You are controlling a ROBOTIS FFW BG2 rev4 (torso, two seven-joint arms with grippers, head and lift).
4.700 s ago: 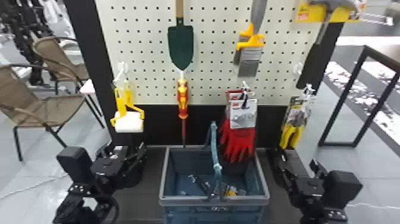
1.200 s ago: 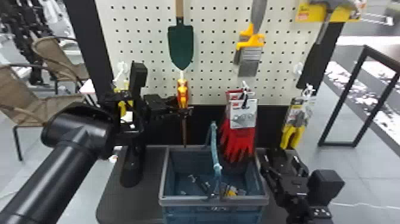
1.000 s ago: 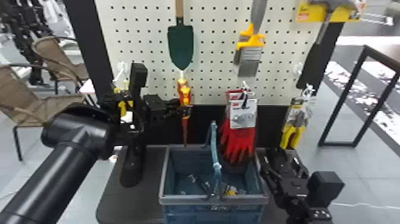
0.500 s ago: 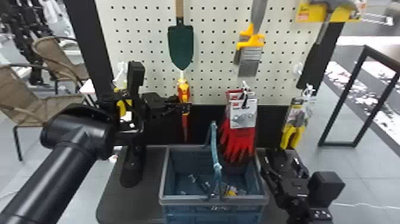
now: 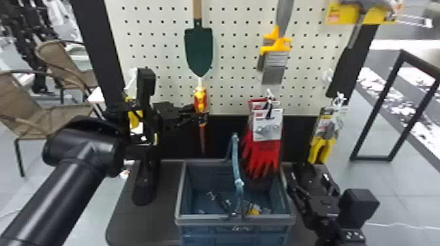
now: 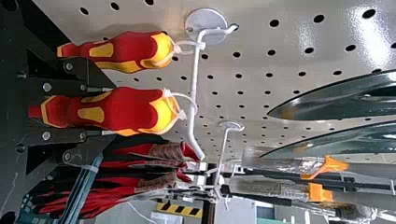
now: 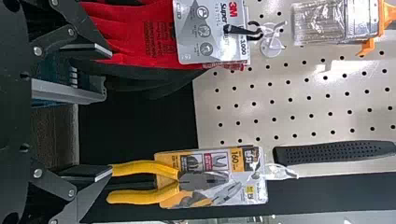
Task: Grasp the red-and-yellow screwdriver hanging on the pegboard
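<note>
The red-and-yellow screwdriver hangs from a white hook on the pegboard, under a green trowel, with its shaft pointing down. My left arm is raised to it from the left. The left gripper is at the handle's lower half. In the left wrist view the handle lies between the two black fingers, which press on both of its sides; a second screwdriver like it hangs behind it on the same hook. My right gripper rests low at the right, beside the crate, open and holding nothing.
A blue-grey crate with small parts stands on the dark table below the board. Red gloves, yellow pliers, a brush and a black-handled hammer hang to the right. A yellow tool hangs behind my left arm.
The left arm rose from its low parked place to the pegboard. In the last second its fingers drew together on the screwdriver handle. The right arm barely shifted.
</note>
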